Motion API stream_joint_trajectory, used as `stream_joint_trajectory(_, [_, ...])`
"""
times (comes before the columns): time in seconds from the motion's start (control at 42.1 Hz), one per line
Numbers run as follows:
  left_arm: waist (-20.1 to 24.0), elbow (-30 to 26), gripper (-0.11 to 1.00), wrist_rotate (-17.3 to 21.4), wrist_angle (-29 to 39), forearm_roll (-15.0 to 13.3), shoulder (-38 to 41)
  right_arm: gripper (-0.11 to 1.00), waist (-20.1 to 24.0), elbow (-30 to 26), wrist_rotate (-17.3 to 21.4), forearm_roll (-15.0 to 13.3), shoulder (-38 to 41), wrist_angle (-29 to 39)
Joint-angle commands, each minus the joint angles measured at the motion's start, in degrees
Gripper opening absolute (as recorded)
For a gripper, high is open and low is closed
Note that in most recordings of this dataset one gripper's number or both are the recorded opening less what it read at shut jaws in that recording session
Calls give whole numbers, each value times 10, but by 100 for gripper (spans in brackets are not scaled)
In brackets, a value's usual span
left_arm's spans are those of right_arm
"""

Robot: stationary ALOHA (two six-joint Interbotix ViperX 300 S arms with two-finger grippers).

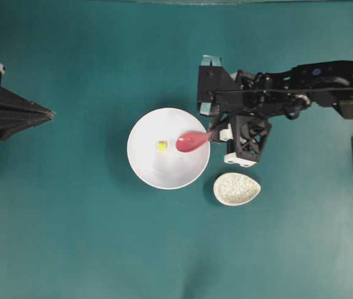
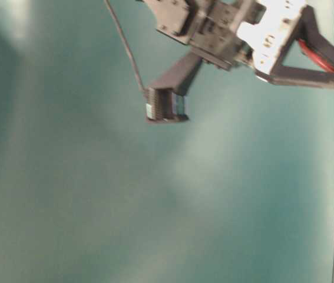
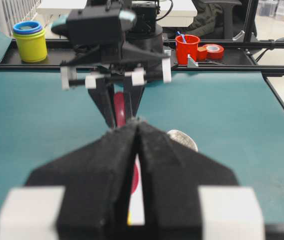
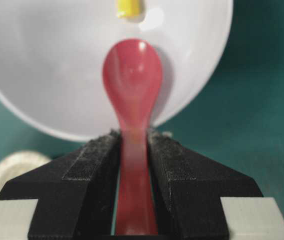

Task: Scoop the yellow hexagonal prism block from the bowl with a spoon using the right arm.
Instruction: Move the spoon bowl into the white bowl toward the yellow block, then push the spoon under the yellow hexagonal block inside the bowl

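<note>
The white bowl [image 1: 164,173] [image 4: 46,75] sits mid-table. The tiny yellow hexagonal prism block [image 1: 162,146] [image 4: 128,7] lies on its floor, near the middle. My right gripper [image 1: 213,132] [image 4: 133,134] is shut on the handle of the pink-red spoon [image 1: 192,141] [image 4: 131,85]. The scoop reaches over the bowl's right rim, hollow side up and empty, just right of the block and apart from it. My left gripper [image 1: 50,114] [image 3: 135,122] is shut on nothing at the far left, pointing toward the bowl.
A small speckled cream dish [image 1: 236,189] [image 4: 16,167] lies just right of and below the bowl, under the right arm. Beyond the table's far edge stand a yellow cup [image 3: 30,41], a red cup [image 3: 187,48] and a tape roll [image 3: 214,50].
</note>
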Motion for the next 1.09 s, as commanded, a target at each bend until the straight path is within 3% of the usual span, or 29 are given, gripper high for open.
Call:
stream_joint_trajectory(0.0, [0, -14, 1, 0, -3, 2, 3, 25, 0, -14, 1, 1, -34, 16])
stream_joint_trajectory(0.546, [0, -14, 1, 0, -3, 2, 3, 25, 13, -28, 25, 1, -41, -44])
stream_joint_trajectory(1.068, [0, -14, 1, 0, -4, 2, 3, 25, 18, -79, 25, 1, 38, 33])
